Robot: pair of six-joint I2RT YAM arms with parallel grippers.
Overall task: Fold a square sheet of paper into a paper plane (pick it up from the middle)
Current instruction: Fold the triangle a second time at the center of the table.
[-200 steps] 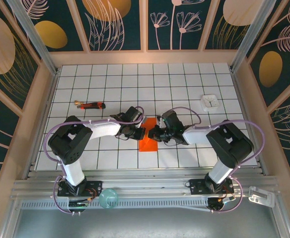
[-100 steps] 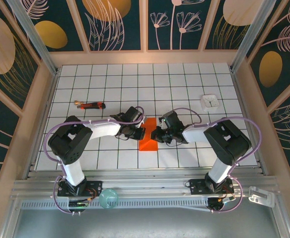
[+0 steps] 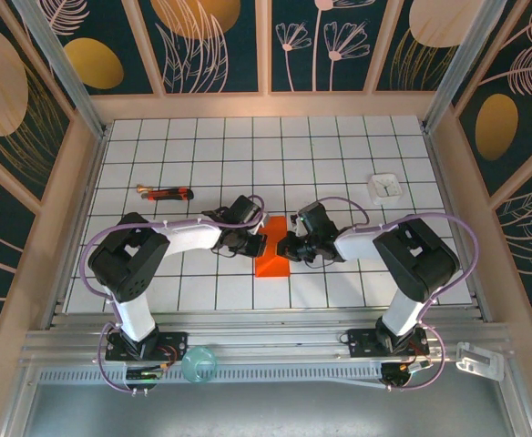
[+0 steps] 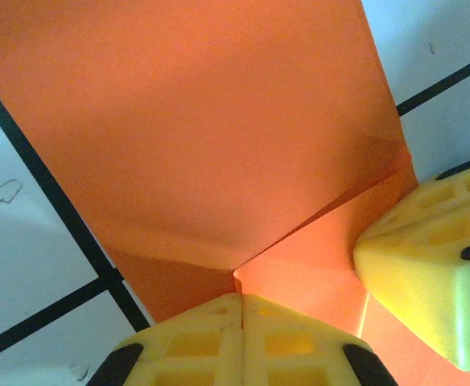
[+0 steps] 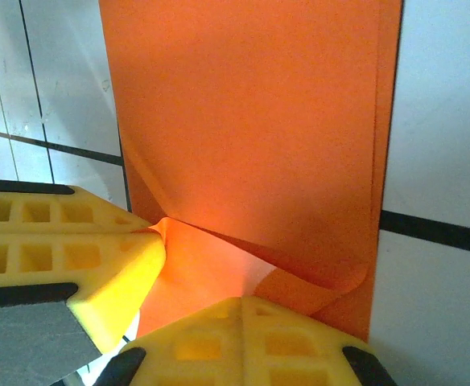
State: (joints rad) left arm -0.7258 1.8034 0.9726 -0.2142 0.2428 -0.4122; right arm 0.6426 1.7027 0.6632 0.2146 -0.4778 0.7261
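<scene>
The square sheet of paper (image 3: pixel 272 255) is bright orange-red and lies folded double as a narrow oblong on the white grid table (image 3: pixel 193 155). My left gripper (image 3: pixel 255 242) is at its left edge, shut on a lifted fold of the sheet (image 4: pixel 219 137); its yellow fingertips (image 4: pixel 211 338) meet with the paper pinched in their seam. My right gripper (image 3: pixel 288 244) is at the sheet's right edge, shut on a raised flap of the sheet (image 5: pixel 251 121). Each wrist view also has the other gripper's yellow finger beside the paper: the right one (image 4: pixel 428 257) and the left one (image 5: pixel 58 241).
A thin red-and-black stick-like tool (image 3: pixel 168 192) lies at the left of the table. At the right rear is a small white square object (image 3: pixel 385 187). Wooden side walls (image 3: pixel 84 182) bound the table.
The right gripper and forearm have sunk a little, against the sheet's edge. The left gripper has held its place on the paper.
</scene>
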